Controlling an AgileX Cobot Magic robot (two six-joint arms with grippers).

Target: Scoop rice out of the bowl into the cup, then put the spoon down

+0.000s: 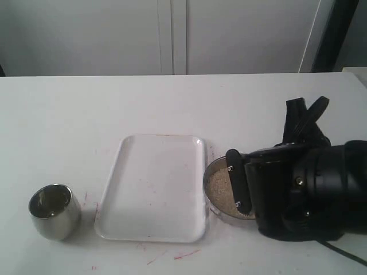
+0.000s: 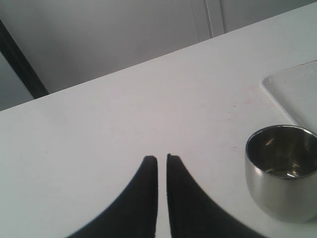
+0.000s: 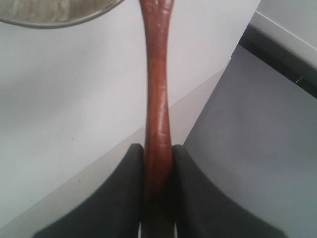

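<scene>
The steel cup stands upright at the front left of the table, and in the left wrist view the cup sits beside my left gripper, apart from it. That gripper is nearly shut with nothing between its fingers. The steel bowl with rice sits right of the tray, partly covered by my right arm. My right gripper is shut on the handle of the reddish-brown spoon, which points toward the bowl's rim. The spoon's oval end is out of view.
A white rectangular tray lies between cup and bowl; a corner of the tray shows in the left wrist view. The table edge runs close beside the spoon handle. Red marks dot the tabletop near the front.
</scene>
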